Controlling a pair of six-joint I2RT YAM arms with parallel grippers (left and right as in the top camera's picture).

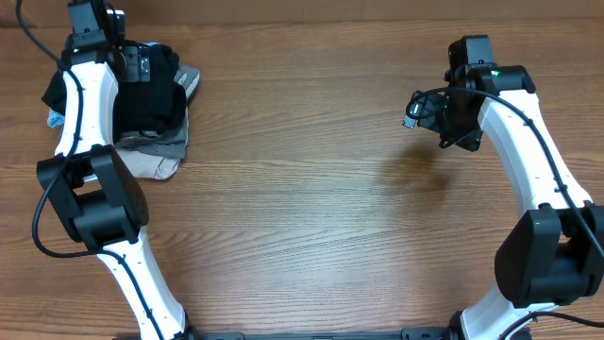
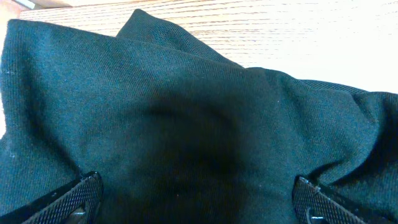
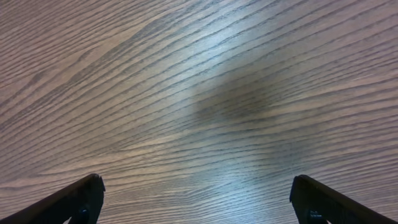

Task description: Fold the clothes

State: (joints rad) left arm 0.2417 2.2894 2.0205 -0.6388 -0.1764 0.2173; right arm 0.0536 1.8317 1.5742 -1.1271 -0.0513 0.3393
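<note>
A pile of clothes lies at the table's far left: a black garment (image 1: 151, 99) on top of a grey one (image 1: 156, 156), with a bit of blue fabric (image 1: 55, 120) at the left edge. My left gripper (image 1: 132, 61) hovers over the black garment, jaws wide open; in the left wrist view the dark cloth (image 2: 199, 118) fills the frame between the open fingertips (image 2: 199, 199). My right gripper (image 1: 451, 111) is open and empty above bare wood at the right; the right wrist view shows its fingertips (image 3: 199, 196) spread over the tabletop.
The wooden table (image 1: 311, 217) stretches between the two arms. A strip of bare wood (image 2: 267, 31) shows beyond the black garment in the left wrist view. Both arm bases stand at the front edge.
</note>
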